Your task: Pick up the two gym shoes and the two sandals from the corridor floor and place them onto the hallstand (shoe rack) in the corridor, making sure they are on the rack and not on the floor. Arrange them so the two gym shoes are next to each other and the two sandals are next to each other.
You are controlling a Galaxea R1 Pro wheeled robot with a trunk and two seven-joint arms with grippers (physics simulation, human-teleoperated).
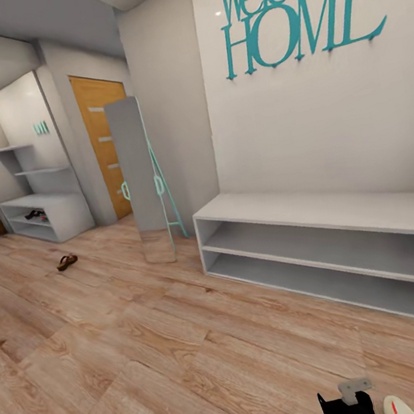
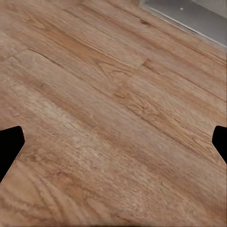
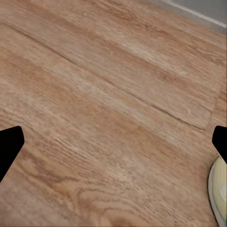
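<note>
Currently, the head view covers a corridor with wood-grain corridor floor (image 1: 158, 351). 1 dark-brown sandal (image 1: 66, 261) lies on the floor, well apart from the robot and near the hallstand (image 1: 66, 215), which stands against the far wall with stepped shelves above it. A dark item (image 1: 34, 214) rests in the hallstand's upper slot; its type cannot be confirmed. A tall mirror (image 1: 141, 178) leans beside an orange door (image 1: 104, 143). A longer white bench (image 1: 336, 245) with 2 open shelves stands against the wall under the teal "Welcome HOME" lettering (image 1: 307, 2). At the lower edge, the right gripper (image 1: 347, 406) shows as a black body, just beside the cream-white toe of 1 gym shoe (image 1: 397, 406) on the floor.

Left wrist view: the left gripper's 2 black fingertips (image 2: 10, 146) sit at opposite edges, spread wide, with bare floor planks (image 2: 113, 123) between them. A grey strip of the bench base (image 2: 189, 16) crosses 1 corner.

Right wrist view: the right gripper's fingertips (image 3: 9, 149) are likewise spread wide over bare floor, gripping nothing. The rounded cream edge of the gym shoe (image 3: 217, 189) lies on the floor just beside 1 fingertip; contact cannot be determined.
</note>
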